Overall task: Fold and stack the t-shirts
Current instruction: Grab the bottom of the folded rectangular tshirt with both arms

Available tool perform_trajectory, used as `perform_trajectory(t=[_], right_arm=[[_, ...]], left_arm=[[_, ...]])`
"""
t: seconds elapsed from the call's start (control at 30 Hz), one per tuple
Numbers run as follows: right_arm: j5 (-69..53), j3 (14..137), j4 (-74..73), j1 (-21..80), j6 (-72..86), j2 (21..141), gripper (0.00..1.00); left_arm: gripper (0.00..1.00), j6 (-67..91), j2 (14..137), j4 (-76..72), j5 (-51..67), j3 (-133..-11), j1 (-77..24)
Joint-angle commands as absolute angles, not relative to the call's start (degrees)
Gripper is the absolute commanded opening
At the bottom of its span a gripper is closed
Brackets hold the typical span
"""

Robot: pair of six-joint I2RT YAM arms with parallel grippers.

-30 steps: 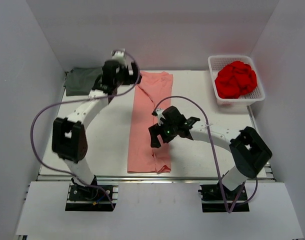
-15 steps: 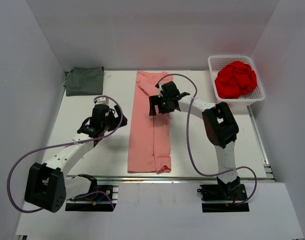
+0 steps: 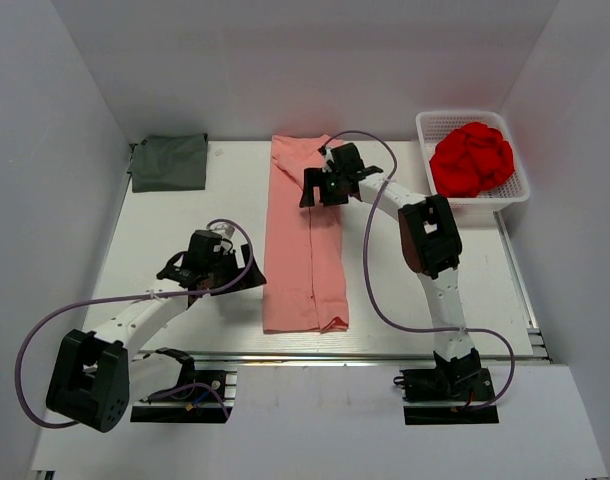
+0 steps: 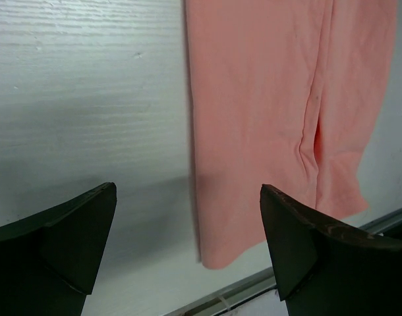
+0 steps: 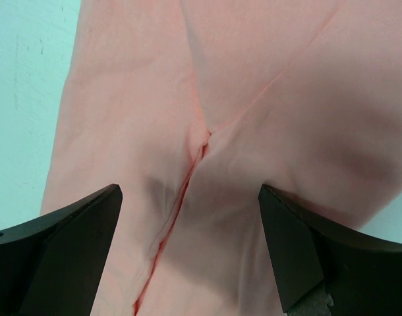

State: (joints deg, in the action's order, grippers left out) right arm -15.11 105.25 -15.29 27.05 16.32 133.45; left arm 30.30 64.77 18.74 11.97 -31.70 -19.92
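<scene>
The salmon-pink t-shirt (image 3: 305, 260) lies folded into a long narrow strip running from the back of the table to its front edge, with a seam fold down its length (image 5: 181, 191). The dark grey-green t-shirt (image 3: 170, 162) lies folded at the back left corner. My left gripper (image 3: 247, 277) is open, low over the table just left of the pink shirt's near left corner (image 4: 217, 253). My right gripper (image 3: 320, 197) is open above the far part of the pink strip, cloth (image 5: 254, 99) filling the space under its jaws. Neither holds anything.
A white basket (image 3: 428, 128) at the back right holds a crumpled red cloth (image 3: 472, 160). The table's metal front rail (image 4: 267, 284) runs just beyond the pink shirt's near end. White walls enclose the table on three sides.
My left arm swung from the back left down to the pink shirt's near left corner. My right arm moved from the strip's middle to its far end. The shirt's near end shifted slightly right.
</scene>
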Motion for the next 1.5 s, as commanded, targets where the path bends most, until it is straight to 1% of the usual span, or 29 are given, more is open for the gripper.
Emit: perform_trajectory(t=[0.0,0.1,0.13,0.17,0.23,0.27,0.33,0.37,0.43,0.47,0.5,0.6,0.7,0.77,0.83,1.1,1.27,1.33,1.43,1.47], right_arm=[[-17.4,109.1,-17.4,26.6,14.3,134.1,0.9],[-18.0,108.2,-18.4,27.1,12.1,129.3,0.9],[-17.1,105.5,-17.9,27.3,11.7,127.7,0.9],[-16.7,101.4,-17.4,27.5,11.6,121.5,0.9],[-15.6,92.9,-14.0,27.8,13.1,117.1,0.9],[-15.3,84.3,-13.6,27.9,14.5,110.3,0.9],[-13.4,79.0,-14.3,27.8,18.1,106.1,0.9],[-11.3,71.0,-14.7,27.9,18.9,99.7,0.9],[-8.7,65.8,-15.9,28.6,19.9,94.2,0.9],[-10.9,61.7,-16.3,28.8,19.8,92.6,0.9],[-12.8,57.8,-16.3,29.0,19.4,88.4,0.9],[-28.4,51.9,-14.2,31.1,16.1,84.7,0.9],[-37.0,49.3,-9.4,33.4,15.2,84.1,0.9],[-43.8,47.0,-7.2,35.0,15.1,86.0,0.9],[-46.8,46.2,-6.4,36.3,15.0,87.7,0.9],[-49.2,37.4,-3.1,38.1,15.9,91.4,0.9],[-49.2,36.6,-3.5,37.9,14.7,98.8,0.9],[-48.7,38.9,-5.5,37.9,13.3,98.4,0.9],[-45.6,43.3,-9.7,38.1,11.0,93.4,0.9],[-43.1,45.9,-11.4,38.1,10.5,89.4,0.9]], left_arm=[[1.0,26.8,63.1,22.8,16.8,-33.6,-20.6],[1.0,26.8,61.9,25.7,19.8,-32.5,-21.1],[1.0,26.8,61.4,25.8,21.1,-31.8,-21.8],[1.0,26.8,61.3,25.8,22.2,-31.1,-21.8],[1.0,26.8,60.6,26.3,24.5,-29.4,-23.0],[1.0,26.8,60.6,26.3,24.5,-29.4,-23.0],[1.0,26.8,60.6,27.6,25.0,-28.9,-24.6],[1.0,26.8,61.3,29.0,24.3,-28.9,-24.6],[1.0,27.3,61.9,29.5,23.6,-28.9,-25.5],[1.0,27.3,61.9,30.1,23.6,-29.4,-26.2],[1.0,27.3,61.9,30.1,23.6,-29.4,-26.7],[1.0,27.3,61.9,31.1,22.5,-30.6,-27.3],[1.0,27.3,61.2,30.6,21.7,-30.6,-27.3],[1.0,27.9,60.6,29.4,22.5,-30.1,-27.3],[1.0,27.9,60.6,29.4,22.5,-30.1,-27.9],[1.0,28.4,59.5,31.2,20.6,-30.1,-27.9],[1.0,28.4,60.0,31.2,20.6,-30.1,-27.9],[1.0,28.4,60.0,31.2,20.6,-30.1,-27.9],[1.0,28.4,60.0,32.6,19.8,-30.6,-27.9],[1.0,28.4,60.0,33.7,19.2,-31.1,-27.9]])
